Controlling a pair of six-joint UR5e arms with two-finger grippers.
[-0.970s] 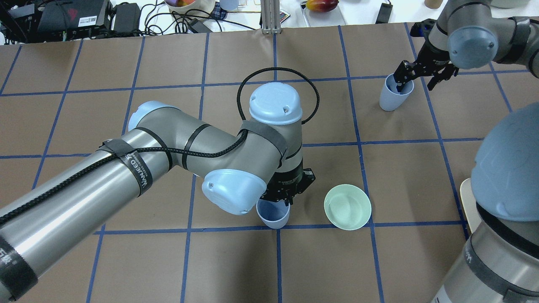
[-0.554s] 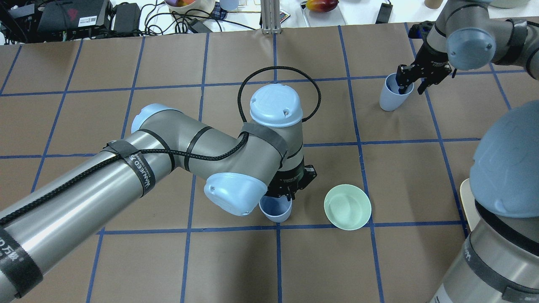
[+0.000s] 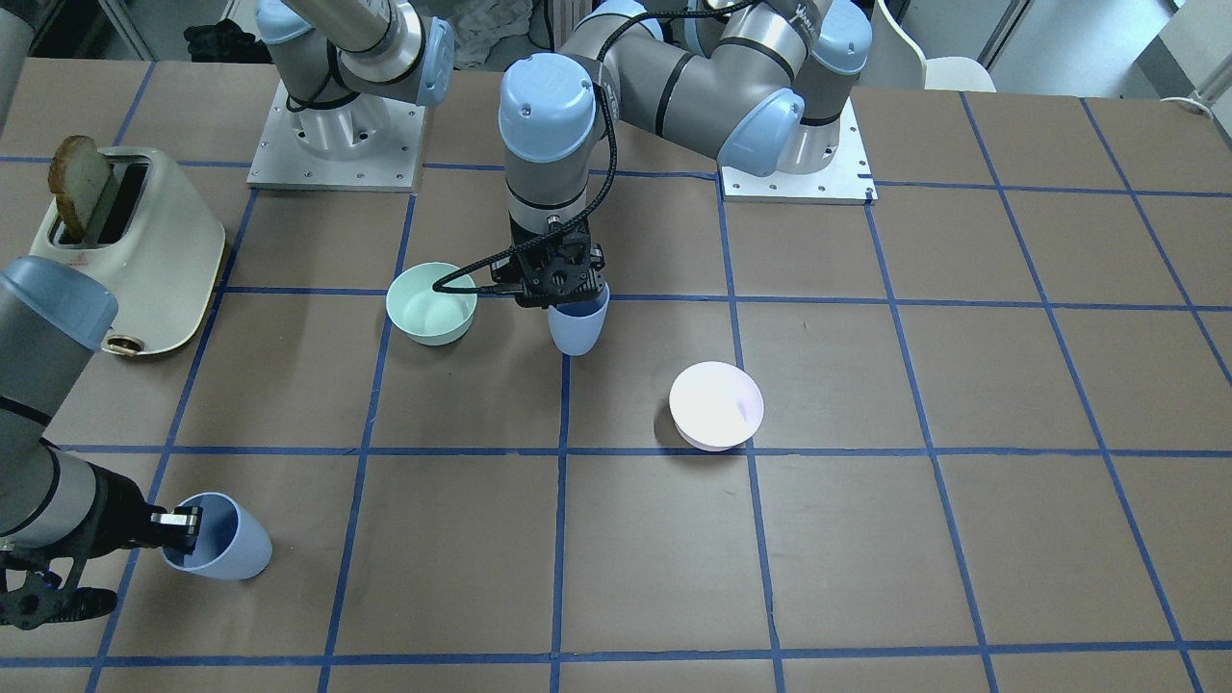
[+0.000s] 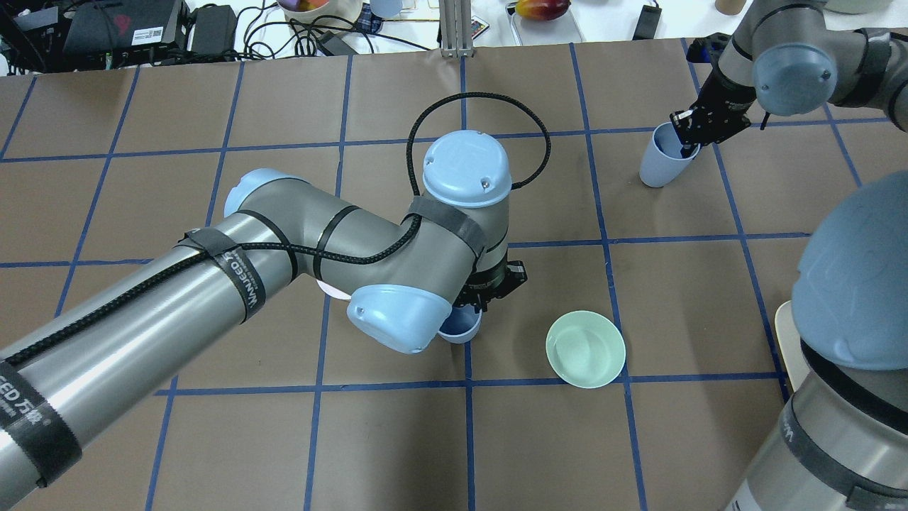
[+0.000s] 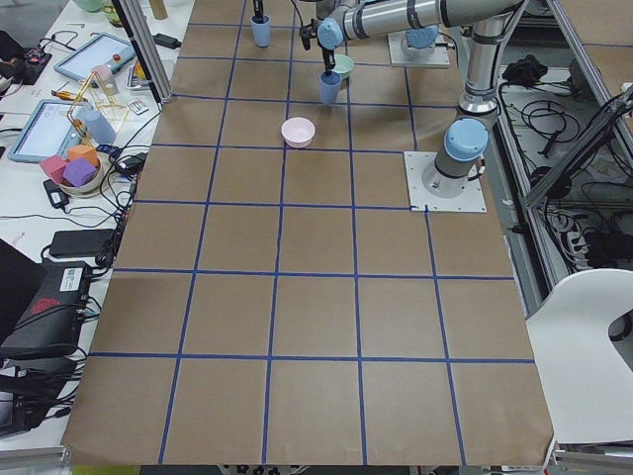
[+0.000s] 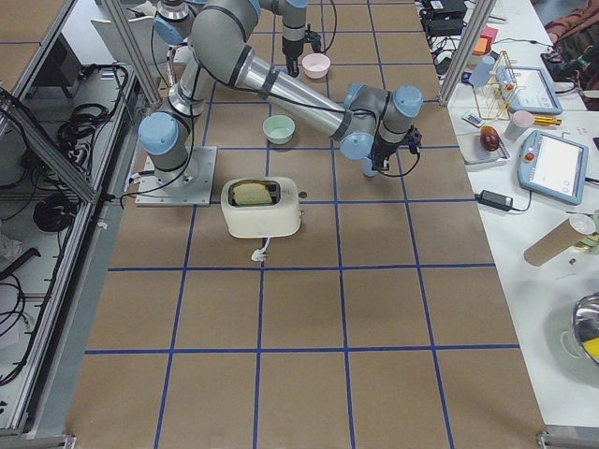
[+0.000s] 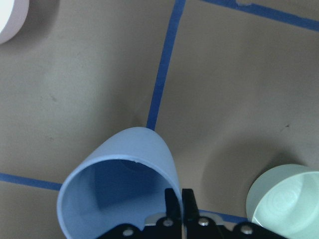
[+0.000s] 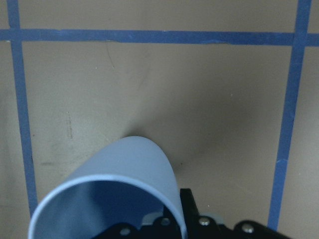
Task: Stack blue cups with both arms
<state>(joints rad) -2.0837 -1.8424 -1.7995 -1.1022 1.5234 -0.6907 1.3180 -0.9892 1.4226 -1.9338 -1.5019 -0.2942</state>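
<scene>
One pale blue cup hangs near the table's middle. My left gripper is shut on its rim. In the left wrist view the fingers pinch the wall of this cup, which looks slightly raised. In the overhead view the left arm covers most of this cup. The second blue cup is at the far right, but at the lower left in the front view. My right gripper is shut on its rim, as in the right wrist view.
A mint green bowl sits just right of the left-held cup. A pale pink bowl lies beyond it, under the left arm in the overhead view. A cream toaster with bread stands near the right arm's base.
My right gripper, open around the far cup's rim before, has shut on it. My left gripper has moved with its cup away from the robot, further under the arm.
</scene>
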